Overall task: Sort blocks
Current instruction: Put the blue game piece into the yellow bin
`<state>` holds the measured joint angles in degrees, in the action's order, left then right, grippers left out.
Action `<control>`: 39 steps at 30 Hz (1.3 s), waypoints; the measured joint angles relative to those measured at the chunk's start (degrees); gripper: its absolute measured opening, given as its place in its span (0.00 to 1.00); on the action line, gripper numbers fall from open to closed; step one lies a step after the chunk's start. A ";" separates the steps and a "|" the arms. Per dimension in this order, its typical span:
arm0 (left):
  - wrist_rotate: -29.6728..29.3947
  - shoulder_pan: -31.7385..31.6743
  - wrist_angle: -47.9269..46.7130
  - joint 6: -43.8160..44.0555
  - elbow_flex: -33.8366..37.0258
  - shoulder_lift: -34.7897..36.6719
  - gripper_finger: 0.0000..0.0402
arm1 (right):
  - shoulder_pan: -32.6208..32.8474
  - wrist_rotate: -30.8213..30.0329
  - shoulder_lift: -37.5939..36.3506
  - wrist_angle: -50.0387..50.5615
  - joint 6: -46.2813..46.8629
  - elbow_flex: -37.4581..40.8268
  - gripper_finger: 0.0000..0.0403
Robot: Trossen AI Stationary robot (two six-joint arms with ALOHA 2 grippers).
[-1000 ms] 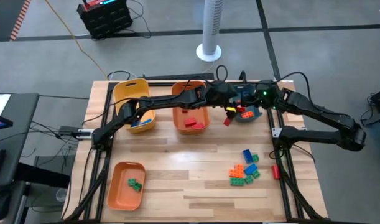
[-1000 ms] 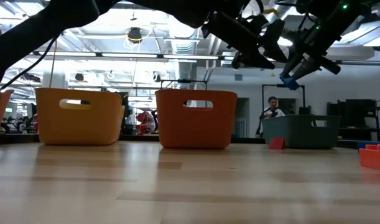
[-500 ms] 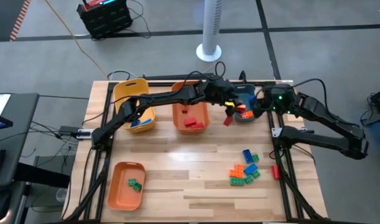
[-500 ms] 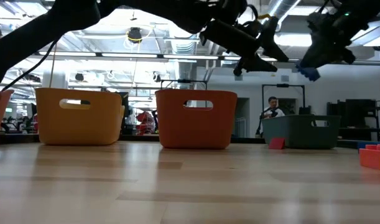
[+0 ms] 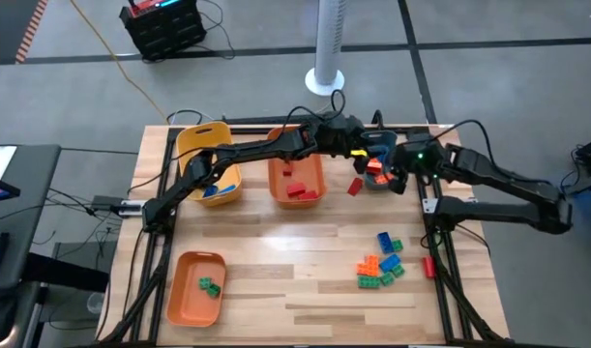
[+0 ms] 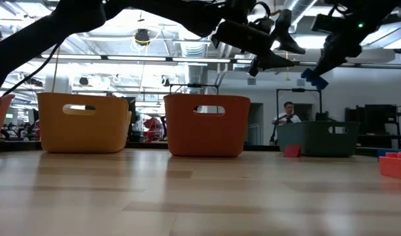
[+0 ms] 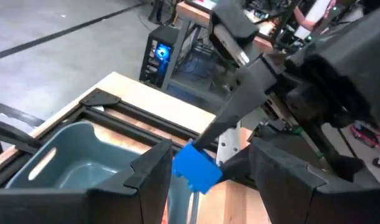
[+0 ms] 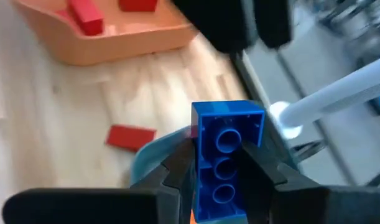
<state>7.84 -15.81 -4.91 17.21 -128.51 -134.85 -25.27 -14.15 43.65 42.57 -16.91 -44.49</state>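
Note:
My right gripper (image 8: 222,163) is shut on a blue block (image 8: 227,155) and holds it in the air over the teal bin (image 6: 318,139) at the table's far right. My left gripper (image 7: 211,155) hangs open just left of it (image 5: 356,148), its fingers wide apart with nothing between them; the blue block (image 7: 196,168) shows beyond them. Red blocks (image 5: 295,188) lie in the orange bin (image 5: 297,159). One red block (image 5: 354,186) lies on the table by the teal bin. A heap of mixed blocks (image 5: 380,264) lies at the near right. My right gripper pinches the blue block by its two long sides (image 8: 199,163) between its two fingers (image 8: 177,171). The fingers lie across the block, whose hollow underside faces the wrist camera. The block hangs clear of the table, above the teal bin's rim (image 8: 149,155).
A yellow bin (image 5: 210,159) stands at the far left. An orange tray (image 5: 196,287) with green blocks lies at the near left. A loose red block (image 5: 429,266) lies by the right frame. Bare wood lies across the table's middle and front.
My right wrist has rolled far round, turning the blue block with it. The block drew a little away from my left gripper, then came back toward it, staying at the same height above the teal bin. My left gripper has rolled slightly and stayed open.

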 joint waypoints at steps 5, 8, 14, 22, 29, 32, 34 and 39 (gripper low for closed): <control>-0.03 -0.01 -1.02 -0.05 0.00 0.00 0.51 | 1.32 -2.44 1.12 -6.17 -1.63 0.00 0.29; -1.74 -0.07 -2.31 -0.97 0.00 0.07 0.51 | 2.60 -3.92 0.96 -7.38 -1.65 -0.02 0.29; -5.42 -0.13 -3.36 -2.29 0.00 0.00 0.51 | 6.10 -7.89 0.89 -5.81 -1.63 -2.29 0.29; -7.96 -0.22 -3.50 -10.91 0.00 -0.22 0.51 | 11.37 -19.02 0.93 1.42 1.48 -6.63 0.29; -7.30 -0.44 -3.11 -8.36 -0.01 0.14 0.51 | 11.80 -17.74 0.95 3.87 14.13 -6.91 0.29; -3.19 -0.59 -10.64 -9.46 -2.67 1.08 0.51 | 11.24 -12.16 0.97 5.62 23.34 -6.92 0.29; -2.46 -0.57 -18.54 -11.81 -5.92 1.31 0.51 | 10.51 -8.59 1.04 7.64 27.01 -6.23 0.29; -3.04 -0.59 -26.18 -14.78 -3.61 4.96 0.51 | 10.24 -5.80 1.08 9.19 29.12 -4.17 0.29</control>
<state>4.80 -16.41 -31.08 2.43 -132.11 -129.88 -15.03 -19.94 44.73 51.77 12.21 -48.66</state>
